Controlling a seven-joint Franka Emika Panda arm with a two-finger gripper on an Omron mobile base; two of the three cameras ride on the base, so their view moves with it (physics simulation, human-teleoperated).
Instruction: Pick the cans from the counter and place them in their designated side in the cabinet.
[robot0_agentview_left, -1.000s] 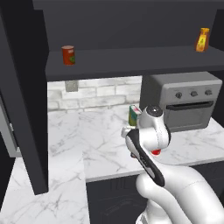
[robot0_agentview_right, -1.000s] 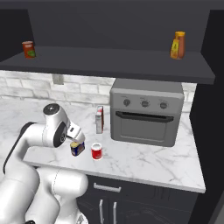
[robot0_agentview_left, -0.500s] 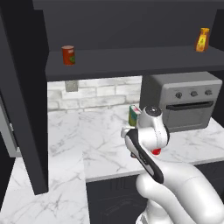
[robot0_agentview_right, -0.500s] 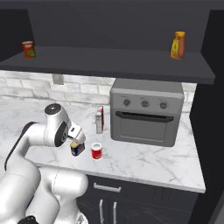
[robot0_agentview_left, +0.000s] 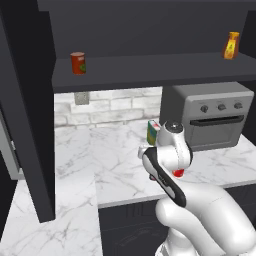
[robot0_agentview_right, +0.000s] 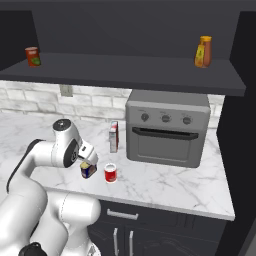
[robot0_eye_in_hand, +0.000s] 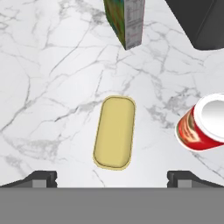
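Tin (robot0_eye_in_hand: 114, 132) lies lengthwise between spread claw (robot0_eye_in_hand: 112, 178) tips, yellow top up.

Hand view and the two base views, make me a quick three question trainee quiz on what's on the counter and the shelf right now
1. True or false: the gripper is open above the yellow-topped tin.
2. Multiple choice: which thing stands nearest the tin on the counter? A the red can; B the oven; C the orange bottle.
3. Fill in: the darker orange-red can stands at the ___ end of the cabinet shelf in the right base view.

Key: 1 true. 2 A. 3 left.
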